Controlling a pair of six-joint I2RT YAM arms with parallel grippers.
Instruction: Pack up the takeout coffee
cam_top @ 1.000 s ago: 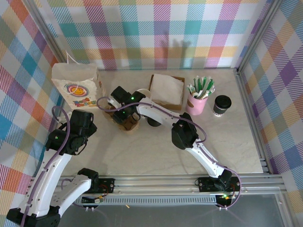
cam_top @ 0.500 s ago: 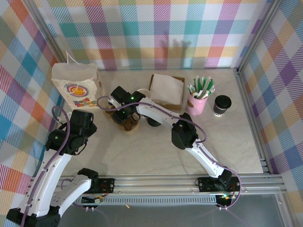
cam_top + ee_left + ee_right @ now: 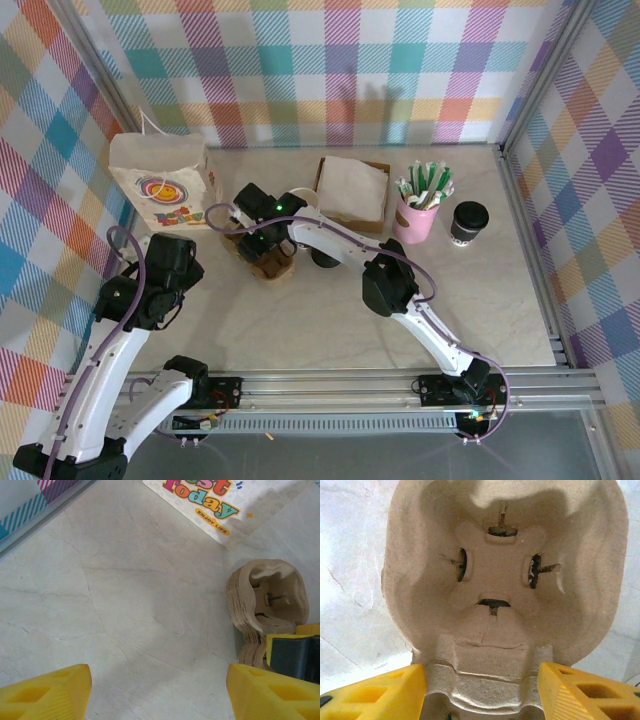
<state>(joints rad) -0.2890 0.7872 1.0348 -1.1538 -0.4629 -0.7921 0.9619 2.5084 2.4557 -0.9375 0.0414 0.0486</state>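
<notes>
The takeout coffee [image 3: 468,221], a small dark cup with a black lid, stands at the far right of the table, away from both arms. The white paper bag [image 3: 160,183] stands upright at the back left. Between them lies a brown pulp cup carrier [image 3: 270,262], seen close up in the right wrist view [image 3: 500,575]. My right gripper [image 3: 262,238] hangs over it, open, its yellow fingers [image 3: 380,692] close on either side of the carrier's narrow middle. My left gripper [image 3: 159,680] is open over bare table, just left of the carrier [image 3: 265,600] and below the bag's print [image 3: 210,500].
A napkin box [image 3: 352,190] sits behind the carrier. A pink cup of green-and-white sticks [image 3: 420,208] stands beside the coffee. The right arm's elbow [image 3: 388,285] rises mid-table. Checked walls and a metal rail [image 3: 530,250] bound the surface.
The right gripper's jaws have widened a little around the carrier. The left arm has stayed still; the carrier and the coffee have stayed in place.
</notes>
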